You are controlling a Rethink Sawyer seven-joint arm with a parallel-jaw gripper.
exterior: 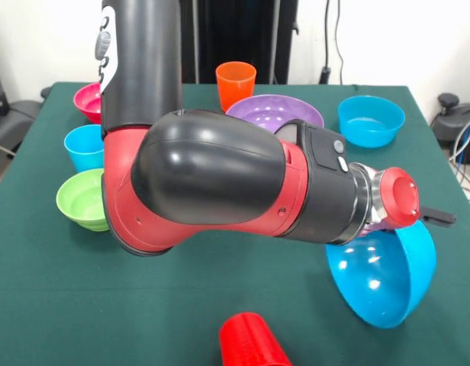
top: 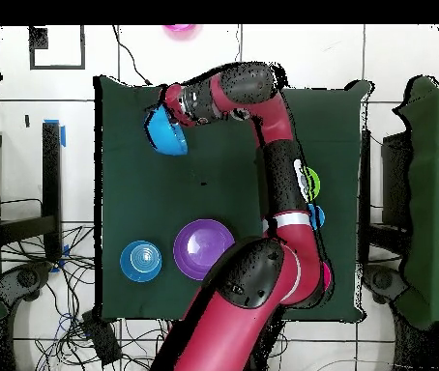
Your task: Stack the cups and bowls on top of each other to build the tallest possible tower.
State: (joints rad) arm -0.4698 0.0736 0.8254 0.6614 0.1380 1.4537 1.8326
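My gripper [exterior: 427, 223] is shut on the rim of a large blue bowl [exterior: 380, 276], which hangs tilted on its side at the near right; the overhead view shows this bowl [top: 169, 135] under the gripper [top: 163, 109]. A red cup [exterior: 250, 345] stands upside down at the near edge. At the far side are an orange cup [exterior: 235, 84], a purple bowl [exterior: 267, 114] and a second blue bowl [exterior: 371, 120]. On the left are a pink bowl [exterior: 87, 102], a light blue cup [exterior: 82, 147] and a lime green bowl [exterior: 82, 200]. No tower is standing.
My arm [exterior: 220, 187] stretches across the middle of the green table [exterior: 59, 305] and hides part of it. In the overhead view a pink object [top: 178, 30] lies on the floor beyond the table, and cables [top: 78, 324] trail beside it.
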